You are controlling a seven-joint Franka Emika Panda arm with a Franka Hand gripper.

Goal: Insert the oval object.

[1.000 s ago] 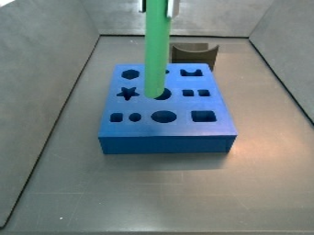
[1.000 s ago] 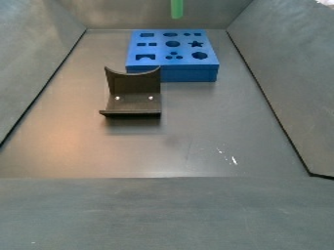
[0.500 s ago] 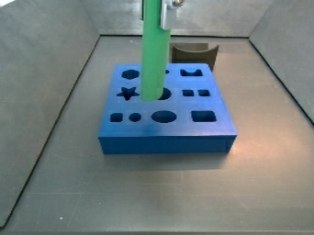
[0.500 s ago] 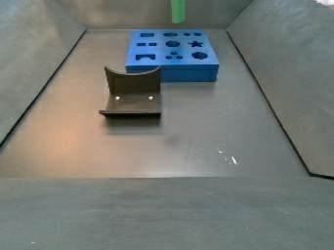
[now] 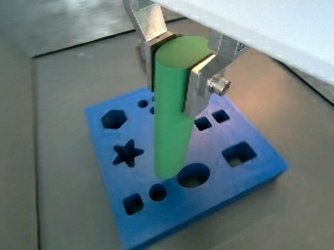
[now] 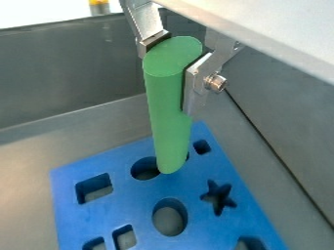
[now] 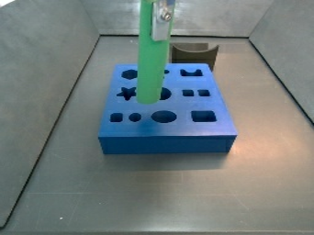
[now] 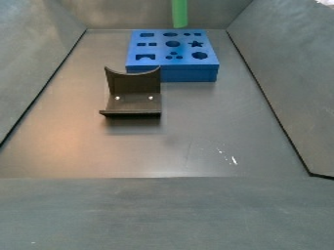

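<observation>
pincer point(image 5: 181, 57) grips oval object point(image 5: 174, 112) above blue block point(image 5: 248, 174).

— What does the oval object point(image 5: 174, 112) look made of?
— Smooth bright green plastic, slightly satin, with a soft sheen along its length in both wrist views. The gripper point(image 6: 174, 61) above the blue block point(image 7: 167, 114) clamps its upper end; the jaws are flat, bare silver metal plates with a screw head on one.
— And the block?
— Matt blue, looks like plastic or foam, with clean-cut holes.
— The rest?
— The tabletop point(image 8: 183, 146) is dull grey metal with faint reflections and small scuffs. The dark grey curved piece point(image 8: 131, 94) looks matt.
</observation>
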